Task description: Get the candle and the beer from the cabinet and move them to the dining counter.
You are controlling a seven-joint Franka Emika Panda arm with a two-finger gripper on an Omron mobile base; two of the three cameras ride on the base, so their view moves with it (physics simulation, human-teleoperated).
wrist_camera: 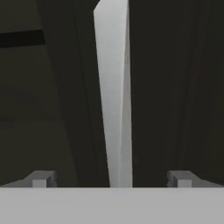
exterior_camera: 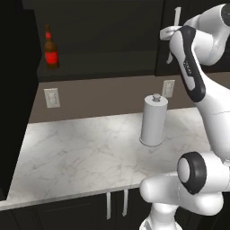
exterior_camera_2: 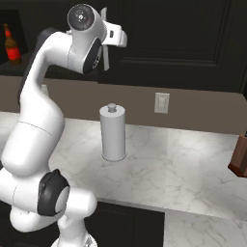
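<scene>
Writing: we can read no words anywhere; the red label on the beer is too small and blurry for us to read.
Beer: we count 1 brown bottle with a red label and a red top. It stands upright on the open shelf of the black cabinet, far to the left.
Cabinet handle: we see 1 long silver bar on the dark door, standing up and down.
Claw: our gripper is wide open and holds nothing. Its 2 fingertips sit on either side of the silver bar, and we cannot tell if they touch it.
Paper towel roll: we count 1 grey roll, upright on the marble worktop under the cabinet.
Wall plugs: we count 2 white plates on the brown wall in the left base view.
Lower handles: we see 2 short silver bars under the worktop edge.
Brown block: 1 thing at the right edge; we cannot tell what it is.
</scene>
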